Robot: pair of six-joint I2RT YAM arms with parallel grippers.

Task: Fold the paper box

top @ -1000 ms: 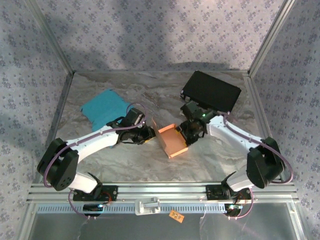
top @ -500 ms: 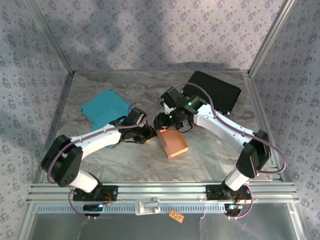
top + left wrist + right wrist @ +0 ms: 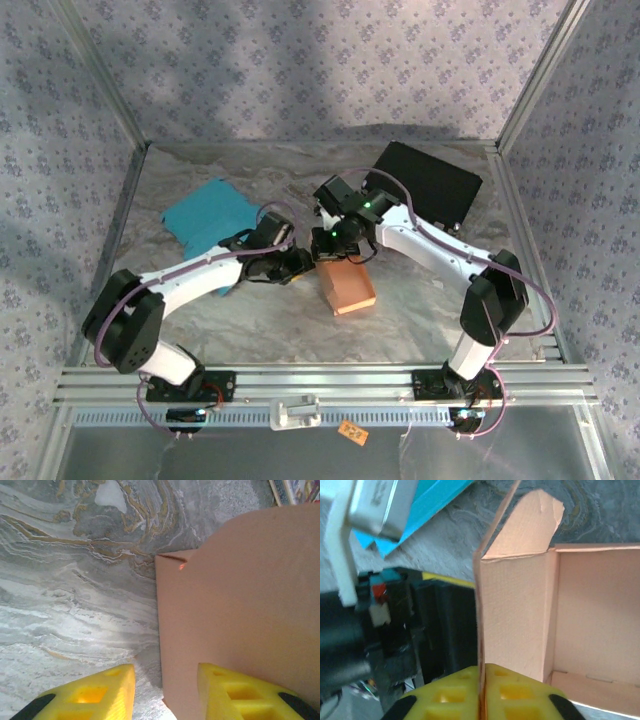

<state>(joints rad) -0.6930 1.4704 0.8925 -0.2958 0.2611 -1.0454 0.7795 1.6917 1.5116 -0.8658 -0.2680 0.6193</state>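
Observation:
The salmon paper box (image 3: 347, 287) sits open-topped mid-table, its walls partly raised. My right gripper (image 3: 336, 247) reaches over the box's far left corner. In the right wrist view it (image 3: 481, 682) is shut on the thin upright left wall of the box (image 3: 515, 615), and a rounded flap stands above that wall. My left gripper (image 3: 301, 266) sits at the box's left side. In the left wrist view it (image 3: 165, 682) is open, with the edge of a box panel (image 3: 240, 605) between its fingers and the right finger (image 3: 225, 687) lying against the panel.
A teal sheet (image 3: 210, 220) lies at the back left, also in the right wrist view (image 3: 420, 510). A black tray (image 3: 425, 180) sits at the back right. Patterned enclosure walls and metal posts ring the marble table (image 3: 250, 320).
My right arm swung from the box's right side to its far left corner and closed on the left wall. The left gripper widened a little and stayed beside the box.

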